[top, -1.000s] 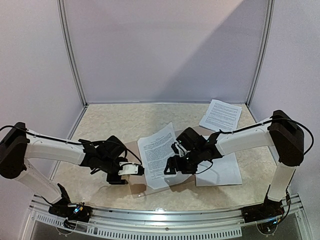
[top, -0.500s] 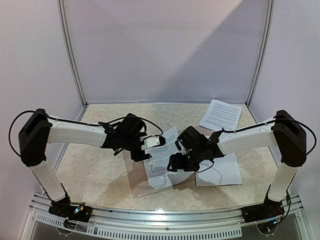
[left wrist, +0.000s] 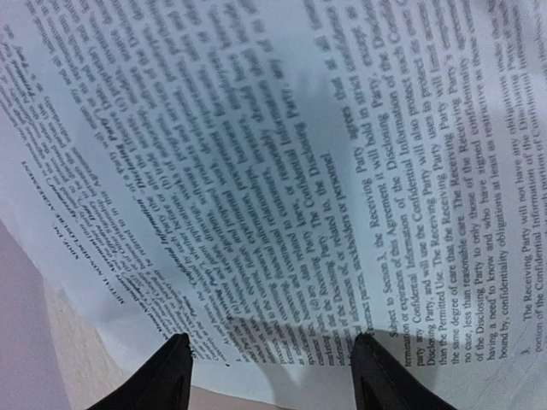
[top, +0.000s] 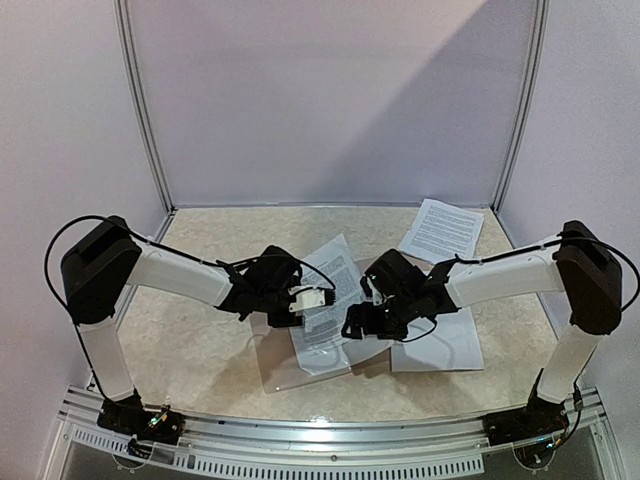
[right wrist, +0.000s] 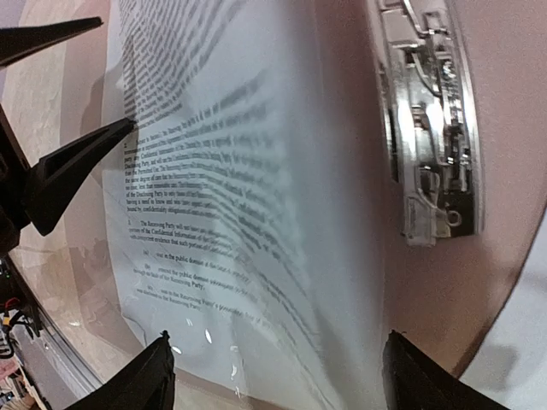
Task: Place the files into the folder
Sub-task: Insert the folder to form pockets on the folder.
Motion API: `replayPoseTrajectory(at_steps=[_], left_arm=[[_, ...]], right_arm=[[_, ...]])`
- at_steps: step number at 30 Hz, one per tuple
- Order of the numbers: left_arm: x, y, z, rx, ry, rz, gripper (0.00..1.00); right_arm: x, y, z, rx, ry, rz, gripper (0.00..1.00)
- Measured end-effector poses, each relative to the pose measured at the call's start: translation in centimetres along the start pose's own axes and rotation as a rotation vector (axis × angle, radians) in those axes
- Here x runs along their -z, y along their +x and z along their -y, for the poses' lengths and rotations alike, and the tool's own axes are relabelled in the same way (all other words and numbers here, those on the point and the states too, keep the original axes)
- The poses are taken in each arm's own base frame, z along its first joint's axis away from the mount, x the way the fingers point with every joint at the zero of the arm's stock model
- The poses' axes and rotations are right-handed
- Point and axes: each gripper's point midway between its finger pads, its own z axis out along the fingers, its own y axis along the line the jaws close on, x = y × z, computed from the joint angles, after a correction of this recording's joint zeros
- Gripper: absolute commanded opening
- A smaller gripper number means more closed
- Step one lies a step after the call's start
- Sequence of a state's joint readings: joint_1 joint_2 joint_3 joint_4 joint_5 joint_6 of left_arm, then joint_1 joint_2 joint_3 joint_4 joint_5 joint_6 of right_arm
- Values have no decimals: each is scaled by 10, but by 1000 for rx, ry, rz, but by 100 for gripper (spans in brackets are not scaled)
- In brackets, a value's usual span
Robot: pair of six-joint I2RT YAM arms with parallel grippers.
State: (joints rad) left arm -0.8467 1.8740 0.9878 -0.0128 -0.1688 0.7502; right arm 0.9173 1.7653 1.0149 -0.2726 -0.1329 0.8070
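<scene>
Files: one white paper sheet densely printed with black text [top: 322,305] lies bowed on the open tan-brown folder with a clear glossy plastic leaf [top: 275,365], beside the folder's silver metal clamp [right wrist: 425,128]. Whether it sits over or under the plastic cannot be told. The left gripper [top: 325,297] hovers at the folder's left side by the sheet's edge, jaws spread, grasping nothing. The right gripper [top: 352,328] hangs over the folder's right part, jaws wide apart and empty. A second printed sheet [top: 441,230] lies right at the folder's far right corner. A plain white sheet [top: 455,340] lies just beside the folder's right edge.
</scene>
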Motion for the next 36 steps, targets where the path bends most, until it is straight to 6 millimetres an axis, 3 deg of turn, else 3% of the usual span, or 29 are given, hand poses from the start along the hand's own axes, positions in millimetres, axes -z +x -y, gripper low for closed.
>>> replayPoseTrajectory(at_steps=[4, 11, 14, 19, 23, 27, 33, 35, 36], left_arm=[[-1, 0, -3, -24, -35, 4, 65], [-1, -1, -4, -46, -55, 14, 65], [-1, -1, -4, -47, -55, 15, 65], [-1, -2, -3, -49, -55, 16, 68], [3, 1, -7, -58, -69, -3, 76], [25, 10, -17, -76, -75, -49, 81], [99, 7, -55, -42, -156, 11, 77], [106, 22, -44, -33, -137, 1, 74], [105, 34, -28, -35, -102, -20, 72]], right_arm=[[12, -3, 10, -8, -9, 6, 83], [18, 1, 14, -18, -114, -26, 63], [18, 1, 14, -32, -162, -37, 49], [17, -7, 11, -52, -218, -32, 16], [13, -4, 8, -58, -244, -53, 6], [7, 3, 9, -58, -265, -77, 1], [4, 10, 8, -59, -298, -92, 0], [3, 8, 5, -58, -317, -90, 0], [3, 8, 4, -60, -325, -89, 0]])
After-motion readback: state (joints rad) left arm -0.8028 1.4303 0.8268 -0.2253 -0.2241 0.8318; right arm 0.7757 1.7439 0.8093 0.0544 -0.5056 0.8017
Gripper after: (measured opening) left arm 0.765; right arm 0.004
